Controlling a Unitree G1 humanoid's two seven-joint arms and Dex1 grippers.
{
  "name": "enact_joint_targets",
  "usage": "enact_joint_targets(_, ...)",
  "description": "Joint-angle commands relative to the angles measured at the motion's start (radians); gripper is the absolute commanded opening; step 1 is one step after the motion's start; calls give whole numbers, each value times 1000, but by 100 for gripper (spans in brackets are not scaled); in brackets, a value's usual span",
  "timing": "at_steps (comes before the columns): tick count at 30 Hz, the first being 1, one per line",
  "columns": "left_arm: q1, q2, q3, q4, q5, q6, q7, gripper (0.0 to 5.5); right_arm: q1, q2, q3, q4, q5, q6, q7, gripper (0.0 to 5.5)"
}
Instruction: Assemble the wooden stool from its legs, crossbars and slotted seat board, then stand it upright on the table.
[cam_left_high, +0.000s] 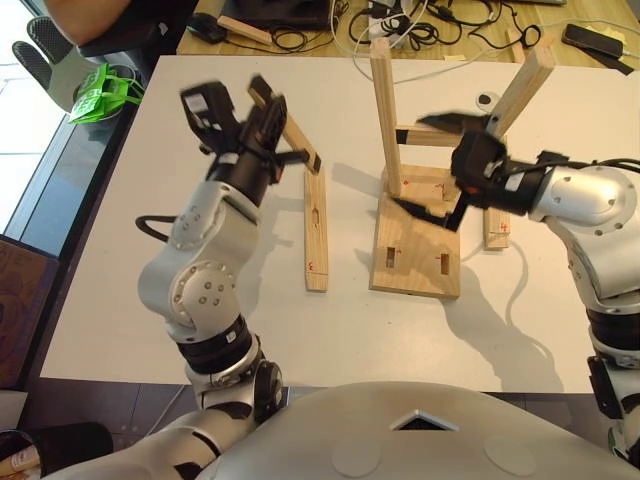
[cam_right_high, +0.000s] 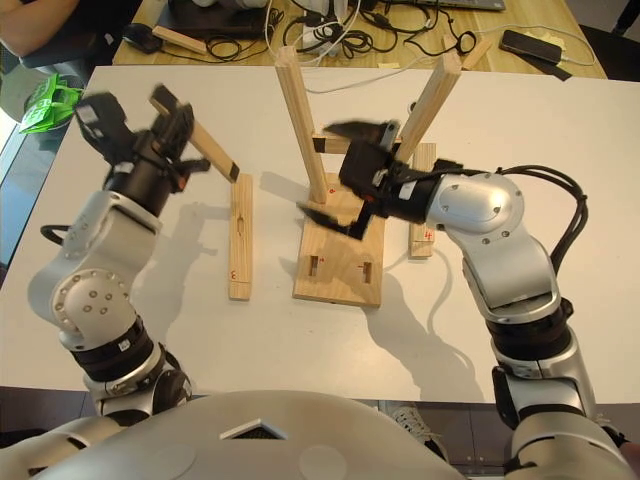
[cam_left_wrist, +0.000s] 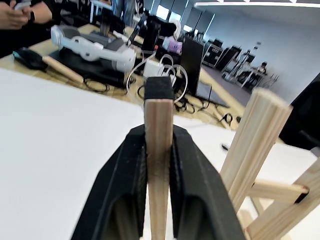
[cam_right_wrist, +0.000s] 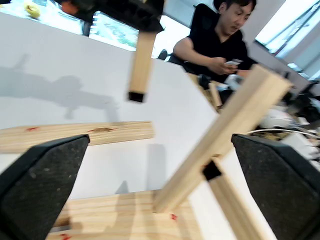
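The slotted seat board (cam_left_high: 418, 262) lies flat on the white table (cam_left_high: 120, 250). One leg (cam_left_high: 384, 110) stands upright from it and a second leg (cam_left_high: 522, 82) leans beside it, joined by a short crossbar (cam_left_high: 428, 136). My right gripper (cam_left_high: 410, 163) is open, its fingers (cam_right_wrist: 40, 175) on either side of that crossbar joint without touching. My left gripper (cam_left_high: 270, 128) is raised over the table's left half, shut on a wooden bar (cam_left_high: 300, 146) with a black end. A loose leg (cam_left_high: 316, 230) lies left of the board, and another piece (cam_left_high: 497, 230) lies to its right.
Behind the table, a wooden desk (cam_left_high: 300, 45) carries cables, a mouse and devices. A green bag (cam_left_high: 100, 92) sits past the table's far left corner. The near edge of the table is bare white surface.
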Motion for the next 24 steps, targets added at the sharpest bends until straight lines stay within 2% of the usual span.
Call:
enact_joint_targets(1, -24, -3, 5, 22, -26, -14, -18, 41, -42, -57, 104, 14, 15, 45, 135, 470)
enact_joint_targets(3, -16, -10, -4, 28, -30, -17, -19, 41, -114, -12, 165, 86, -11, 23, 162, 440)
enact_joint_targets(7, -24, -15, -19, 30, -55, -14, -37, 41, -255, 168, 255, 261, -56, -43, 142, 377)
enact_joint_targets(13, -18, -7, -18, 33, -89, -9, -40, 41, -350, 390, 293, 536, -112, -136, 59, 290)
enact_joint_targets(19, -15, 4, -20, 33, -92, -8, -36, 41, -396, 463, 273, 696, -180, -228, -4, 205)
enact_joint_targets(24, -17, 10, -18, 34, -95, -4, -36, 41, -423, 494, 235, 779, -216, -285, -60, 112)
